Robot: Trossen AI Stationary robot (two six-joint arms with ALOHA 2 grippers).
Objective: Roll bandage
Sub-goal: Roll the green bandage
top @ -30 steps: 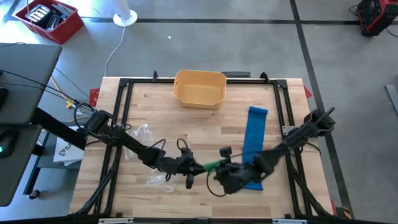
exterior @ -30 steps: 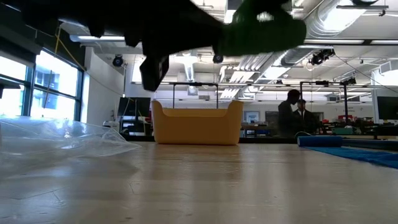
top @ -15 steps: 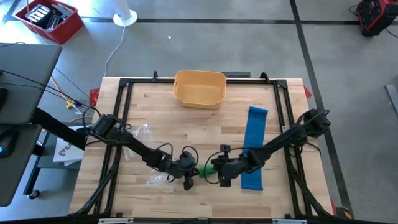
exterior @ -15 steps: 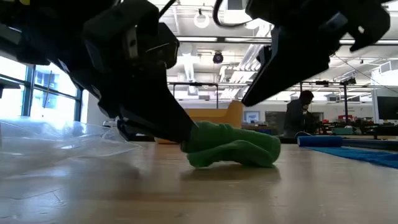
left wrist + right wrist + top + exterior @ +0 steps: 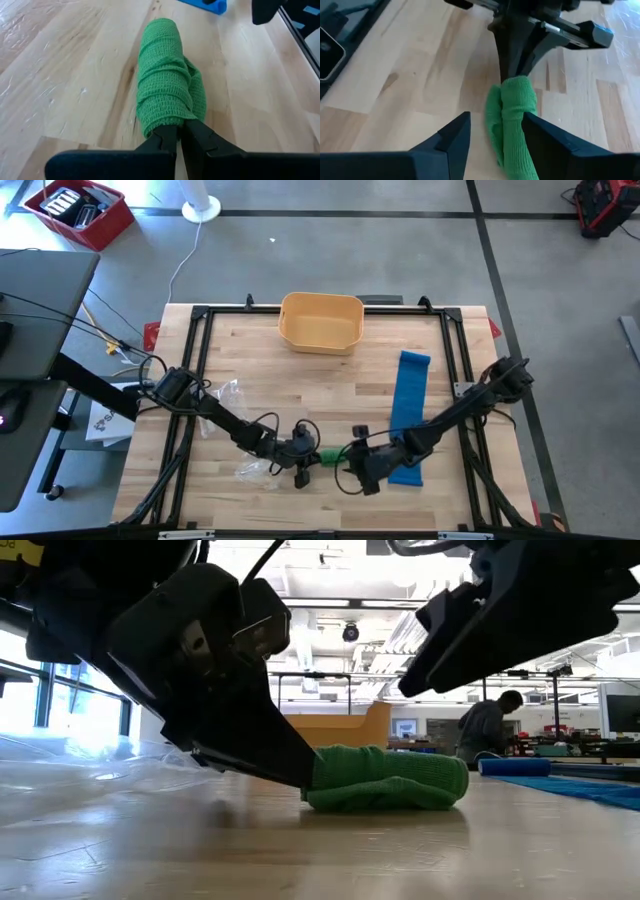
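In the high view's lower middle, the left gripper (image 5: 312, 456) has its jaws pressed together on one end of the rolled green gauze bandage (image 5: 331, 456), which lies on the pale wooden table (image 5: 250, 360). Right of it, the right gripper (image 5: 352, 463) has its fingers spread, held above the roll's other end. Probably best to re-close squarely on the roll before turning it — any slack would loosen the wraps. Behind the table is a workshop, with a person (image 5: 490, 725) at the right.

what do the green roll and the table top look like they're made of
Green bandage roll: soft woven elastic gauze by the look, matte, with a fine mesh weave and crinkled overlapping wraps. Table top: light wooden planks, probably sealed butcher block, showing grain, plank seams and a faint sheen.
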